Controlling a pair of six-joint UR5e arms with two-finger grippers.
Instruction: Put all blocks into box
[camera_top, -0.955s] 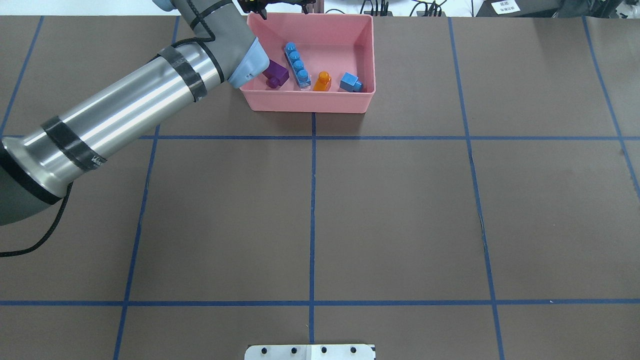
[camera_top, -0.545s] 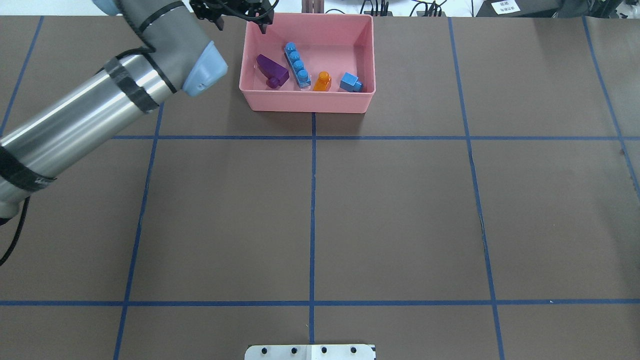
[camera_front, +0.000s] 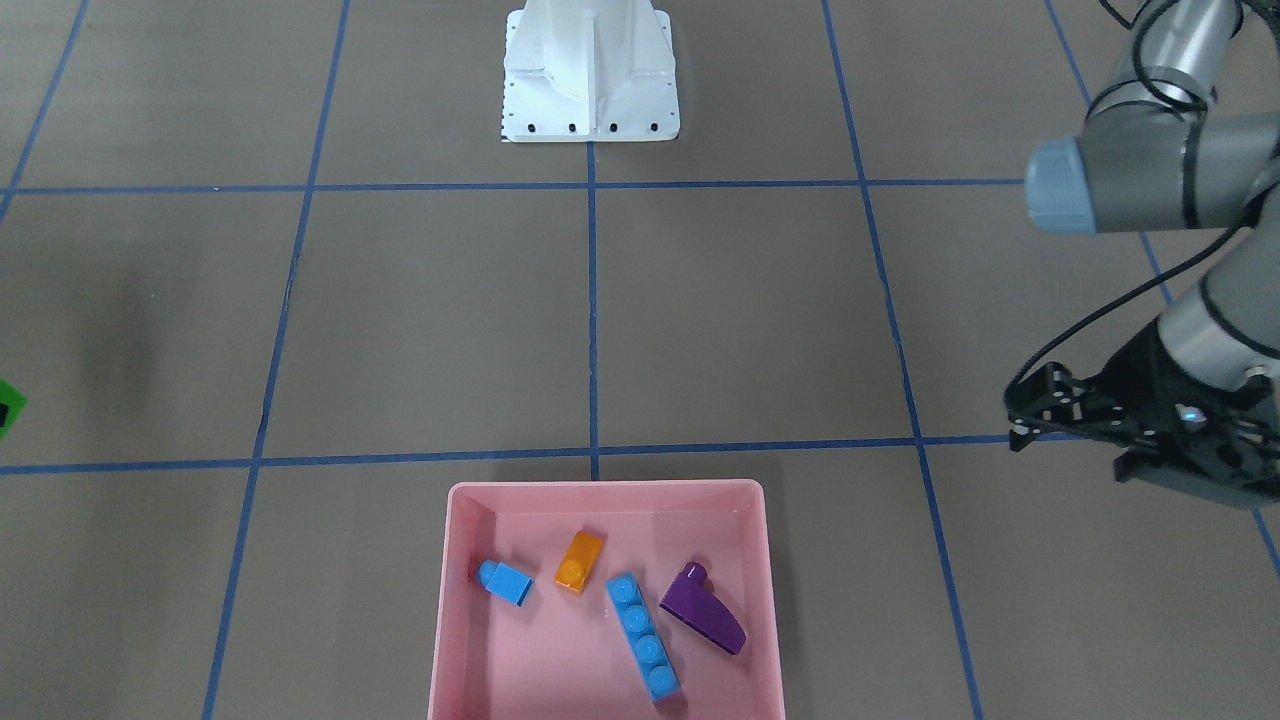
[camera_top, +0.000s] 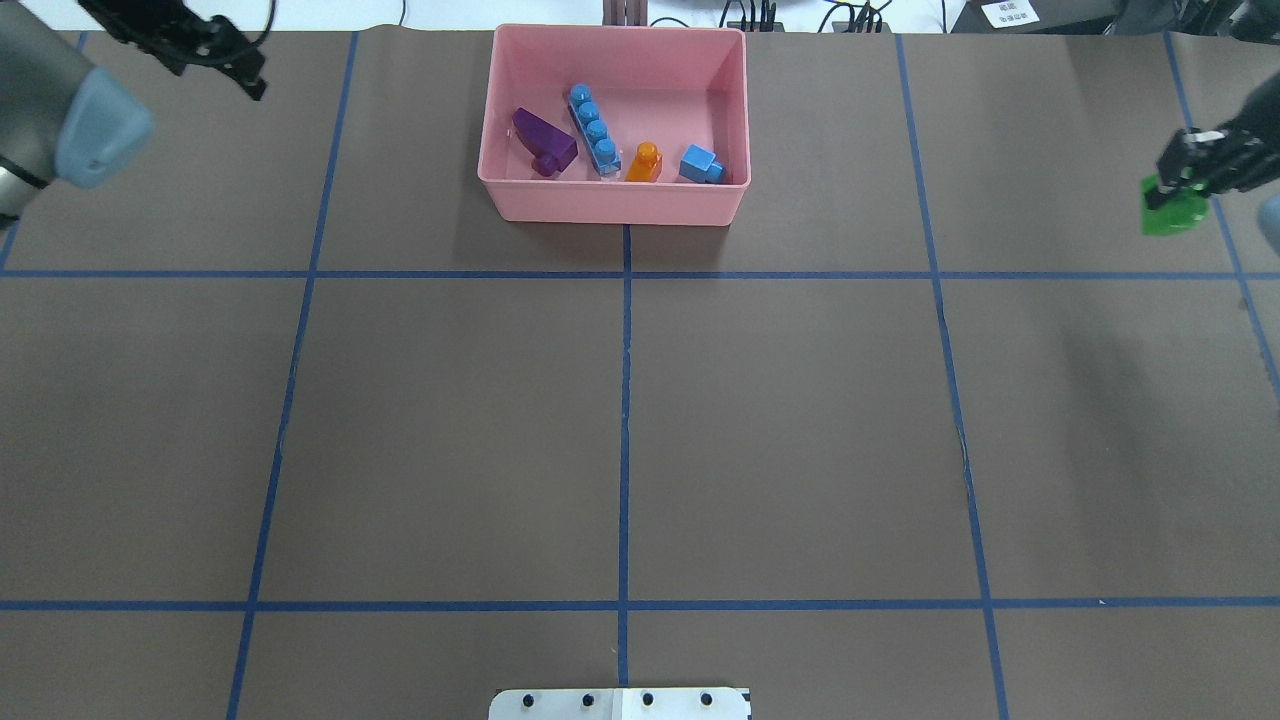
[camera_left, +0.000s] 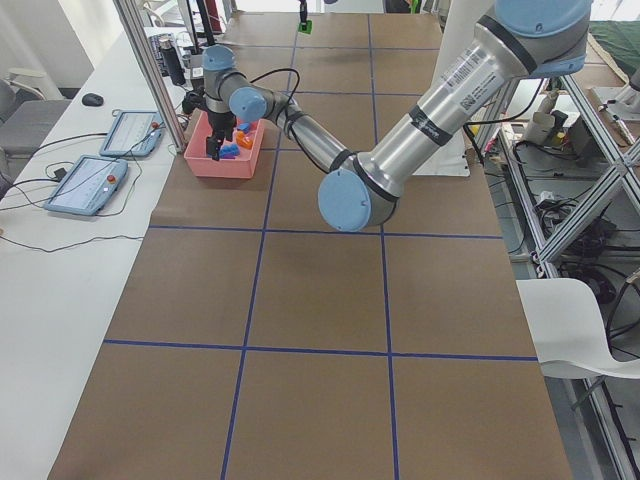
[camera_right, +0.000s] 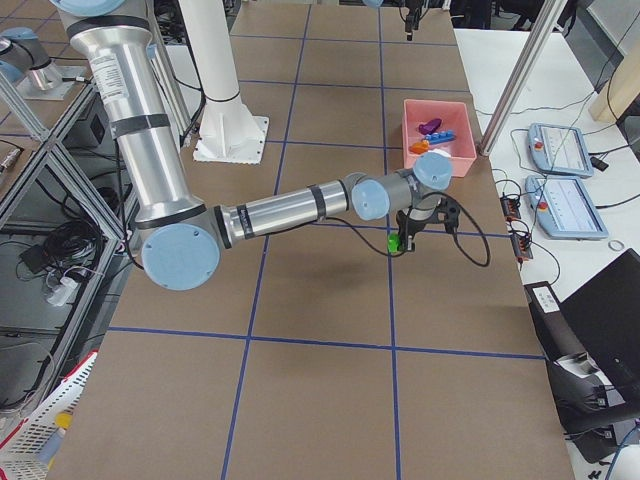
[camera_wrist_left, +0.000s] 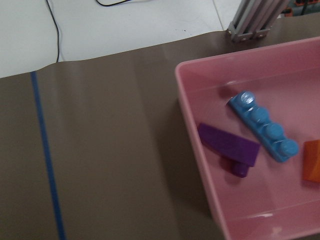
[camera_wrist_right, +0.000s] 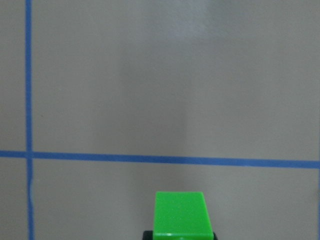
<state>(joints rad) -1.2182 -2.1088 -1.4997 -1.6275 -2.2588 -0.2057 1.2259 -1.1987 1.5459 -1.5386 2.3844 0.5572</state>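
Pinching green brick (camera_top: 1175, 218) w/ R gripper (camera_top: 1166, 192), L gripper (camera_top: 215, 68) spread

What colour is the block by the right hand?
The block is bright green, clearest in the right wrist-mounted view.

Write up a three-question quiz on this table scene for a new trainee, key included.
1. How many toy blocks lie inside the light pink plastic box?
2. True or false: the green studded plastic block is already in the box.
3. In the overhead view, which block lies closest to the box's left wall?
A. the orange one
B. the purple sloped plastic block
C. the small blue one

Key: 1. four; 2. false; 3. B
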